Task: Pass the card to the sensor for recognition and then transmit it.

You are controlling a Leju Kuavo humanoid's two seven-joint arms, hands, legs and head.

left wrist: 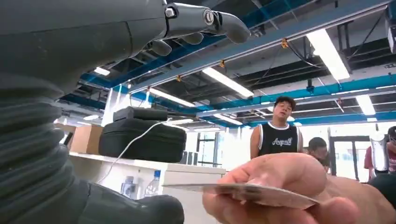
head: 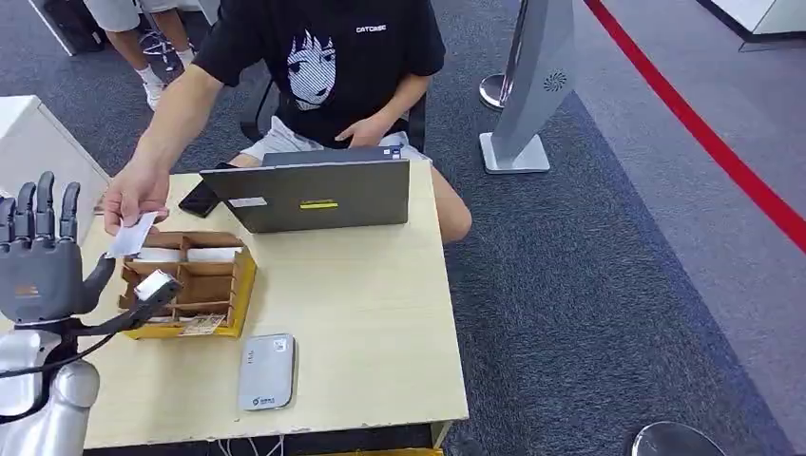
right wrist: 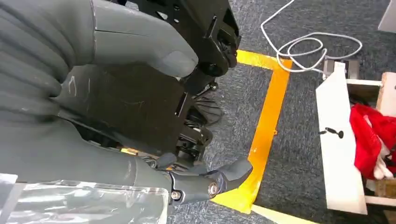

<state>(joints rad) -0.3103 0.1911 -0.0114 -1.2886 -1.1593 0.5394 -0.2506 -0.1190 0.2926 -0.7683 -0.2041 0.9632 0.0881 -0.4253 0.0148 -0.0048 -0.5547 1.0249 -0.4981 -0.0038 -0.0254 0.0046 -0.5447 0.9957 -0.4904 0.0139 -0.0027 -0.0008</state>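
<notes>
A person's hand (head: pixel 138 195) holds a white card (head: pixel 133 234) over the far left of the table, above a wooden organiser box (head: pixel 195 280). My left hand (head: pixel 40 258) is raised just left of the card, fingers up and apart, holding nothing. In the left wrist view the card (left wrist: pixel 243 191) lies flat in the person's fingers (left wrist: pixel 285 175), between my thumb (left wrist: pixel 140 207) and my fingers (left wrist: pixel 205 18) without touching them. The grey card sensor (head: pixel 266 370) lies near the table's front edge. My right hand (right wrist: pixel 116 107) hangs over the floor, its fingers apart and holding nothing.
A grey laptop (head: pixel 314 195) stands open at the table's (head: pixel 380 313) far side in front of the seated person (head: pixel 323 66), with a black phone (head: pixel 200 199) beside it. A white floor stand (head: pixel 532 95) rises at the back right. Yellow floor tape (right wrist: pixel 266 126) and a white cable (right wrist: pixel 303 46) lie below.
</notes>
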